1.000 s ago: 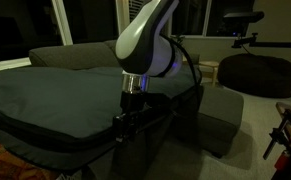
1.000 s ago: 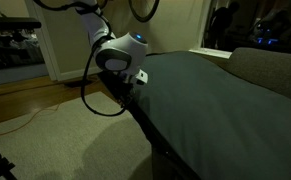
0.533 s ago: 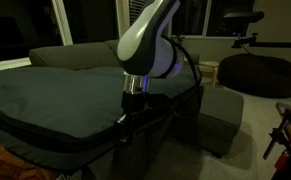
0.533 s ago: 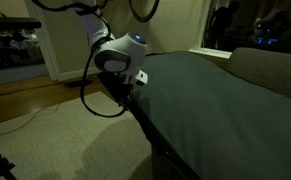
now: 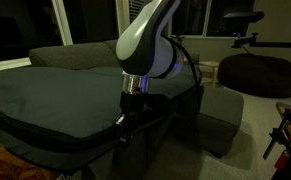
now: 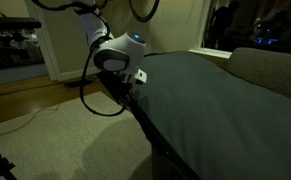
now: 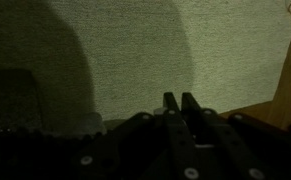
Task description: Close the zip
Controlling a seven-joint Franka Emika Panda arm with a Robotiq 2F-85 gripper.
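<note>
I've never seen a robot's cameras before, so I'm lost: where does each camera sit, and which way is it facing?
An exterior view: stands beside the fabric case, looking across it toward the beanbag; the arm rises mid-frame.
An exterior view: sits high over the carpet, looking along the case's edge; the arm bends down to it.
Wrist view: rides on the arm, facing a woven surface; only the jaws show, nearly together.
Shared: both exterior views show arm, case and sofa.
</note>
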